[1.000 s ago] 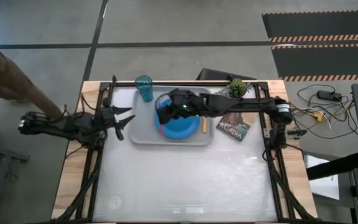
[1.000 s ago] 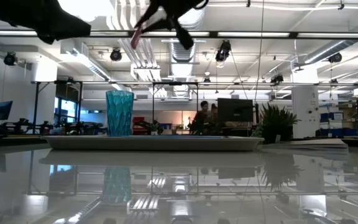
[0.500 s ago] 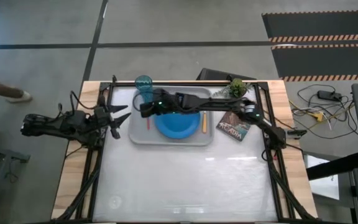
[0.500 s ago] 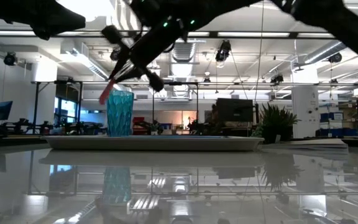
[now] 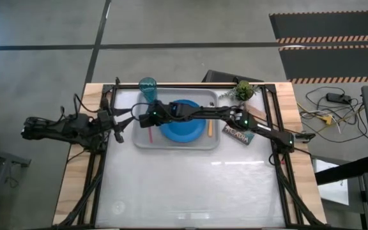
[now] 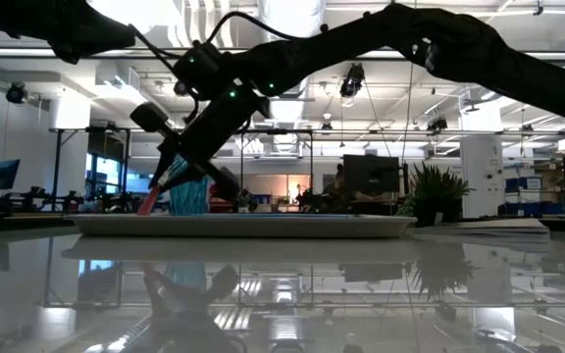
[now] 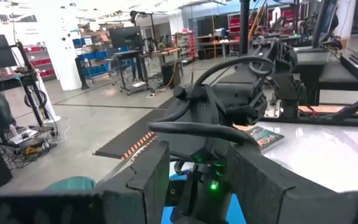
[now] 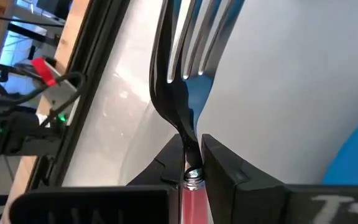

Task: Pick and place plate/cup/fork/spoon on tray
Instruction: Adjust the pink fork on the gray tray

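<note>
Right gripper (image 5: pixel 150 119) clamped on fork (image 5: pixel 150 132) at neck, handle end slanting down to tray's (image 5: pixel 171 143) left side, between rim and plate (image 5: pixel 184 121). Cup (image 5: pixel 147 89) just behind gripper at tray's back left corner. Spoon (image 5: pixel 210 127) right of plate. Card (image 5: pixel 239 134), plant (image 5: pixel 243 90) off tray's right. Left gripper (image 5: pixel 117 121) waits just left of tray, fingers apart, empty.

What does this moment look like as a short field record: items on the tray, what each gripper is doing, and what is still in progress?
tray: holds plate, spoon, cup
plate: blue, centre of tray
spoon: beside plate, on its right-arm side
cup: upright, far corner of tray
fork: gripped at the neck, pink handle low over tray's left part
right gripper: shut on fork, reaching across plate
left gripper: open, waiting off the tray's left edge
in progress: fork not yet released
</note>
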Tool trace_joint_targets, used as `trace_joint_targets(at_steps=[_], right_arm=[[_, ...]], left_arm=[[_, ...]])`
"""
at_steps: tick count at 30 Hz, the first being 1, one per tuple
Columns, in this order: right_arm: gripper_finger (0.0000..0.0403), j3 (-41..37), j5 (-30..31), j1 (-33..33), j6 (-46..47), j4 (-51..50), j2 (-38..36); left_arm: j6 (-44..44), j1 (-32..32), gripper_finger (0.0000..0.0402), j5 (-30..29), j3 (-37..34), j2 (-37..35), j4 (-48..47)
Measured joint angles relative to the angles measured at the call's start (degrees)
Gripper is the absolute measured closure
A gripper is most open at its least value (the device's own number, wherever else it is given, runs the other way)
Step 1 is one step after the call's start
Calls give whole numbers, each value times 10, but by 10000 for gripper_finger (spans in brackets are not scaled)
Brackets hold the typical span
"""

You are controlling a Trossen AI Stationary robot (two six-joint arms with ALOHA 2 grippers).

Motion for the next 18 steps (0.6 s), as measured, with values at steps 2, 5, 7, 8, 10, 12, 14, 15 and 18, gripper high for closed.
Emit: trace_joint_targets(at_steps=[2, 5, 7, 8, 10, 12, 14, 15, 18], right_arm=[[374, 0, 3, -2, 0, -2, 2], [374, 0, 5, -5, 0, -4, 3], [372, 0, 8, -5, 1, -7, 4], [369, 0, 14, -5, 2, -9, 4], [358, 0, 19, -5, 3, -10, 4], [340, -1, 24, -5, 3, -11, 4], [319, -1, 33, -5, 3, -11, 4], [309, -1, 35, -5, 4, -10, 4], [279, -1, 36, -5, 6, -10, 4]], left_arm=[[0, 0, 256, 0, 0, 2, -2], [0, 0, 256, 0, 0, 1, -12], [0, 0, 256, 0, 0, 1, -12], [0, 0, 256, 0, 0, 1, -12], [-1, 0, 256, 0, 0, 1, -12], [-1, 0, 256, 0, 0, 1, -12], [-1, 0, 256, 0, 0, 1, -12], [-1, 0, 256, 0, 0, 1, -12], [-1, 0, 256, 0, 0, 1, -12]])
